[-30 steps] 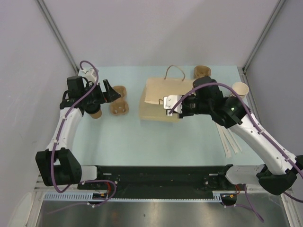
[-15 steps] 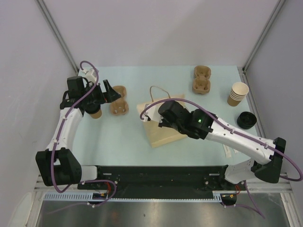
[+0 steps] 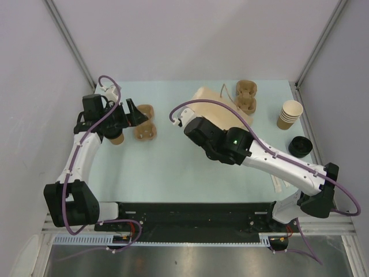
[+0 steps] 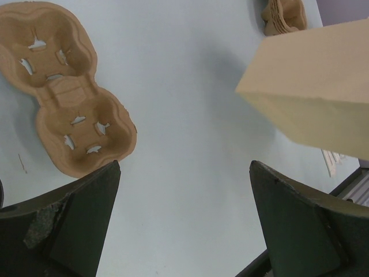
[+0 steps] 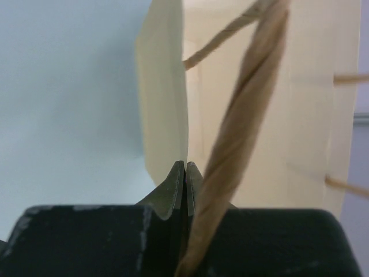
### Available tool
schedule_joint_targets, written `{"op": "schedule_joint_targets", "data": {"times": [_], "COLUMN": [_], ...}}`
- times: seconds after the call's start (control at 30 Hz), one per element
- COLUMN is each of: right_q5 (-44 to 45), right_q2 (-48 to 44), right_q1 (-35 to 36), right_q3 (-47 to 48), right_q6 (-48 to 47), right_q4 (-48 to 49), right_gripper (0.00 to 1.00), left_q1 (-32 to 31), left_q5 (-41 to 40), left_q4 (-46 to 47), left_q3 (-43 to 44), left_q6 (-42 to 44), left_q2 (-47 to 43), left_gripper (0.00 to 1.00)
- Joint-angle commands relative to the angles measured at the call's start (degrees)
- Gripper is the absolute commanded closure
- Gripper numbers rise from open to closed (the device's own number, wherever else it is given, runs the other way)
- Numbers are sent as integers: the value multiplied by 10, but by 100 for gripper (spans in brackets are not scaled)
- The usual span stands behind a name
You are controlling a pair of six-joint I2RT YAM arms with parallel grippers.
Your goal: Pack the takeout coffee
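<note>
Right gripper (image 5: 184, 173) apparently pinches the paper bag (image 5: 163, 98) rim.

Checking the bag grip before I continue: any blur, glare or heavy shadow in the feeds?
Right wrist: the twisted handle is close to the lens and blurred; the right end effector, shut on the paper bag edge, is sharper. Left wrist: crisp, cup carrier in focus, soft shadow by the bag. Top external: even light, no glare.

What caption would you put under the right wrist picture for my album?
Right pincer shut on the edge of the tan paper bag, a twisted handle crossing in front.
</note>
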Motion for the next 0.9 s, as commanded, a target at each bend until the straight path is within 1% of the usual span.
{"op": "schedule_joint_targets", "data": {"times": [0.0,0.17,0.3,0.43,0.57,0.6,0.67,0.7,0.73,0.77,0.8,0.83,0.87], "right_q5": [73,61,34,6,-29,-35,-70,-80,-107,-120,-134,-170,-185], "right_q2": [14,24,55,86,95,96,97,96,96,96,96,96,96], "right_q1": [9,10,9,-3,-2,1,3,5,5,5,5,3,1], "right_q3": [34,36,71,138,147,148,153,156,160,173,181,190,205], "right_q6": [53,120,176,219,232,232,220,215,199,191,182,168,144], "right_q4": [-22,-42,-57,-88,-97,-95,-94,-92,-89,-87,-85,-83,-82], "right_gripper": [100,100,91,85,78,66,52,37,29,23,14,11,7], "left_q1": [3,3,4,4,4,4,4,4,4,3,4,4,3], "left_q5": [12,10,6,7,7,6,5,5,4,5,5,5,9], "left_q4": [23,29,29,34,39,39,37,36,34,33,32,32,30], "left_q3": [-17,-28,-35,-46,-53,-54,-54,-54,-52,-53,-52,-51,-50], "left_q6": [3,1,1,-4,-11,-11,-9,-9,-7,-6,-5,-4,-4], "left_q2": [-20,-31,-38,-46,-50,-51,-52,-53,-53,-52,-50,-49,-48], "left_gripper": [0,0,1,0,1,0,1,1,1,1,1,1,0]}}
